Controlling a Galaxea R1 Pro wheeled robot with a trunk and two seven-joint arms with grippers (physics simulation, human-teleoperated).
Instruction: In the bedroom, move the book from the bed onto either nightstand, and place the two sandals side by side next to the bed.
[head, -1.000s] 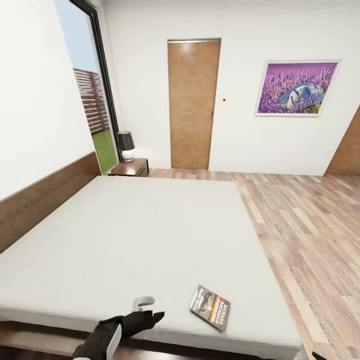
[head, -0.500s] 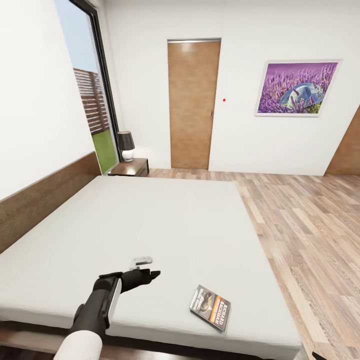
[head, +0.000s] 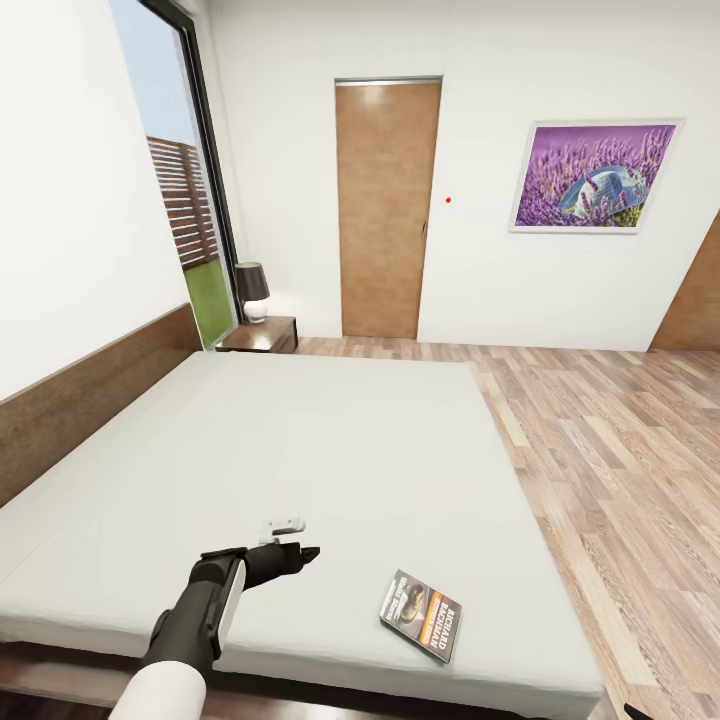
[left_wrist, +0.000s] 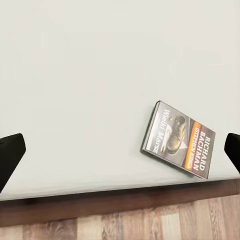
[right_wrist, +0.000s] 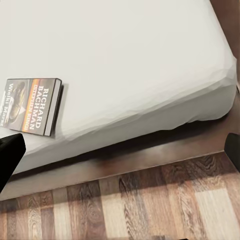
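A bedroom with white walls, a wood-plank floor (head: 620, 450) and a brown door (head: 385, 210). A large bed (head: 300, 470) with a plain white mattress takes up most of the head view. Beyond its far corner stands a dark nightstand (head: 262, 335) with a small lamp (head: 252, 290) on top. The left gripper (head: 285, 545) hovers over the mattress near the front edge, its fingers spread wide apart. The right gripper (right_wrist: 120, 150) is also spread open, beside the bed's corner. The book (head: 421, 615) lies flat on the mattress near the front edge, to the right of the left gripper and apart from it.
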